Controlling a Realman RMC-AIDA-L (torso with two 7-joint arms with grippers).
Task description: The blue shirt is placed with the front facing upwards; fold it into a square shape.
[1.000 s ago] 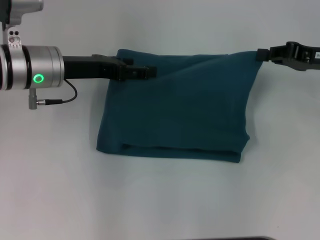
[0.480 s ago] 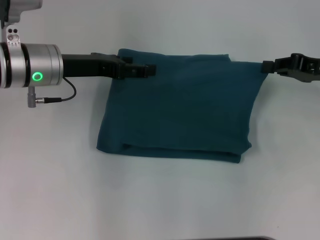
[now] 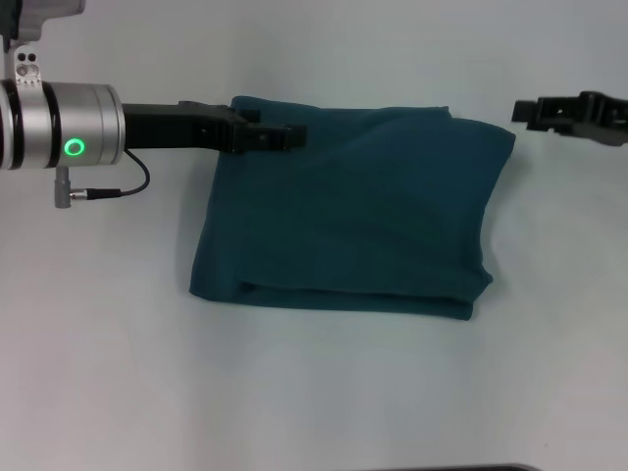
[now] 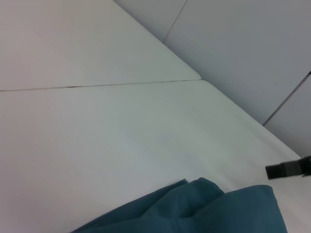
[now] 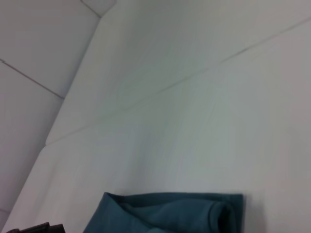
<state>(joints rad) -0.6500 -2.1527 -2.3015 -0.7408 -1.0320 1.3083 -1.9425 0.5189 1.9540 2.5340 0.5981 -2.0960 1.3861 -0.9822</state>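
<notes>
Head view: blue shirt [image 3: 348, 211] lies between left hand [image 3: 285, 137] and right hand [image 3: 525, 111].

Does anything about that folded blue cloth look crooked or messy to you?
A little. The blue shirt is folded into a rough rectangle, but its sides slant, so the far edge sits further right than the near one, where layers peek out. The left gripper rests on its far left corner; the right gripper hangs clear of it.

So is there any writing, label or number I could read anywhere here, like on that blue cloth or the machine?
None can be read. The blue shirt lies folded showing only plain fabric, no print or label. The left arm's metal cuff carries a green ring light, not text.
</notes>
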